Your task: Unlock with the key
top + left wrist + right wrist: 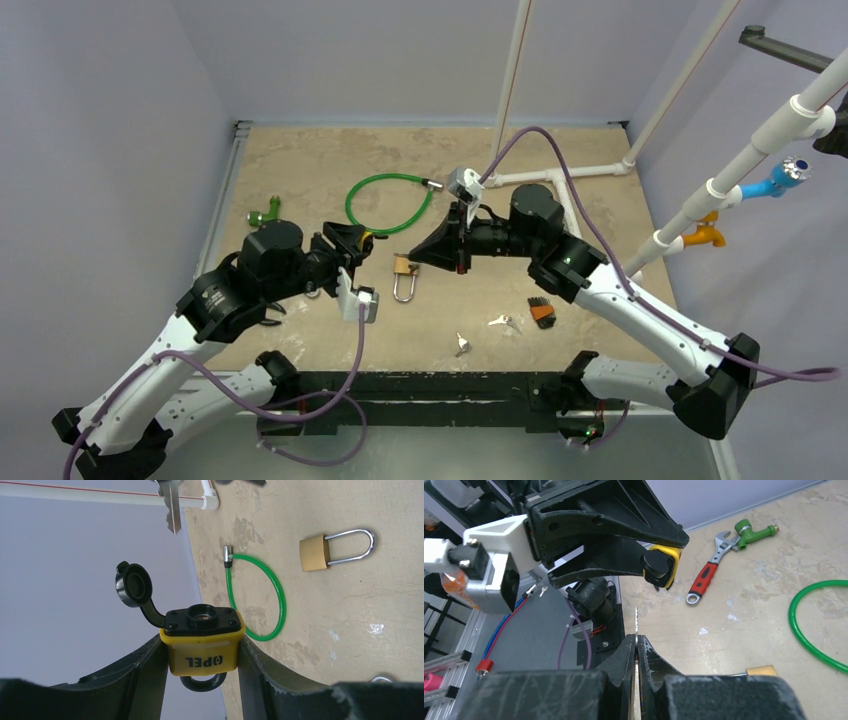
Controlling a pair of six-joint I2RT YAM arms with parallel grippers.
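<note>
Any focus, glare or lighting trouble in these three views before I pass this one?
Top external: even, soft light, faint shadows, no glare on the table. Left wrist: yellow padlock sharp, its lettering legible; key cropped by the top edge. Right wrist: near fingers dark and slightly soft; key edge-on, a thin sliver; wrench reasonably sharp.

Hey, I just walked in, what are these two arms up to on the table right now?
The left gripper holds a yellow padlock up off the table, its black dust cap flipped open so the keyhole shows. The right gripper is shut on a key, blade pointed toward that lock but not yet inserted; a gap separates them. A brass padlock lies on the table between the arms.
</note>
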